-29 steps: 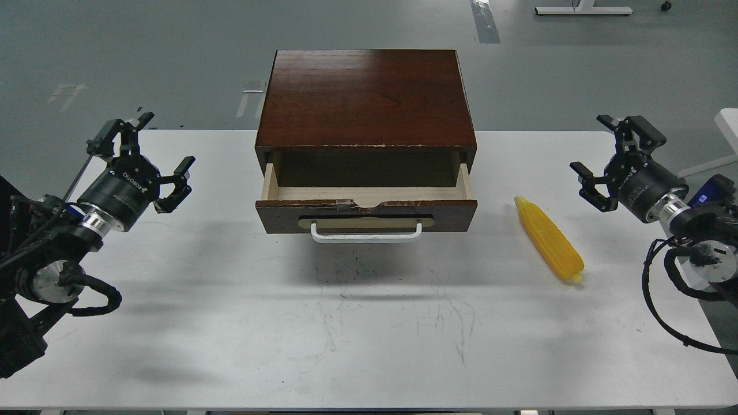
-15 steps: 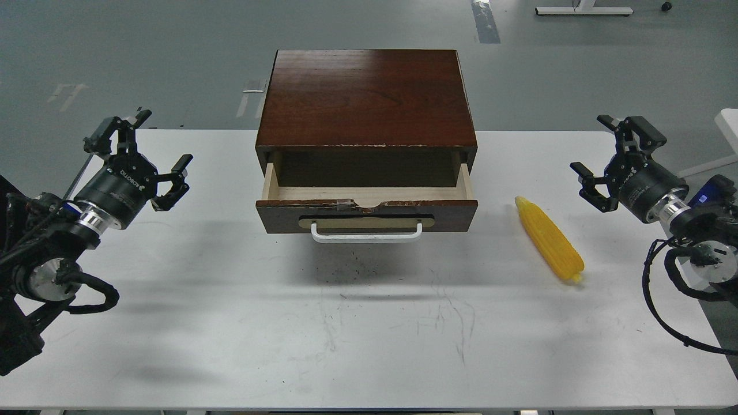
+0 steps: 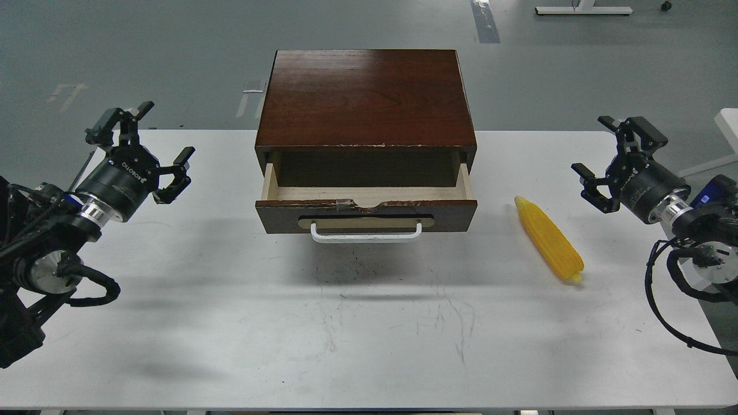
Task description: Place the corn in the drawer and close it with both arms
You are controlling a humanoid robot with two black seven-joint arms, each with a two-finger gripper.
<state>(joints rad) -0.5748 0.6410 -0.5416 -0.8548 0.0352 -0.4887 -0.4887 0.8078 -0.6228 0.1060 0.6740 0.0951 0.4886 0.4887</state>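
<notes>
The yellow corn (image 3: 549, 239) lies on the white table (image 3: 369, 323), to the right of the cabinet, its thick end toward me. The dark brown drawer (image 3: 366, 214) with a white bar handle (image 3: 366, 233) stands pulled open from the cabinet (image 3: 366, 98); its pale wood inside holds nothing. My left gripper (image 3: 151, 144) is open and empty, raised at the far left, well apart from the drawer. My right gripper (image 3: 605, 151) is open and empty, raised at the far right, behind and to the right of the corn.
The table's far edge runs behind the cabinet, with grey floor beyond. A white table leg frame (image 3: 582, 10) stands on the floor at the back right. Black cables (image 3: 669, 300) hang from my right arm near the table's right edge.
</notes>
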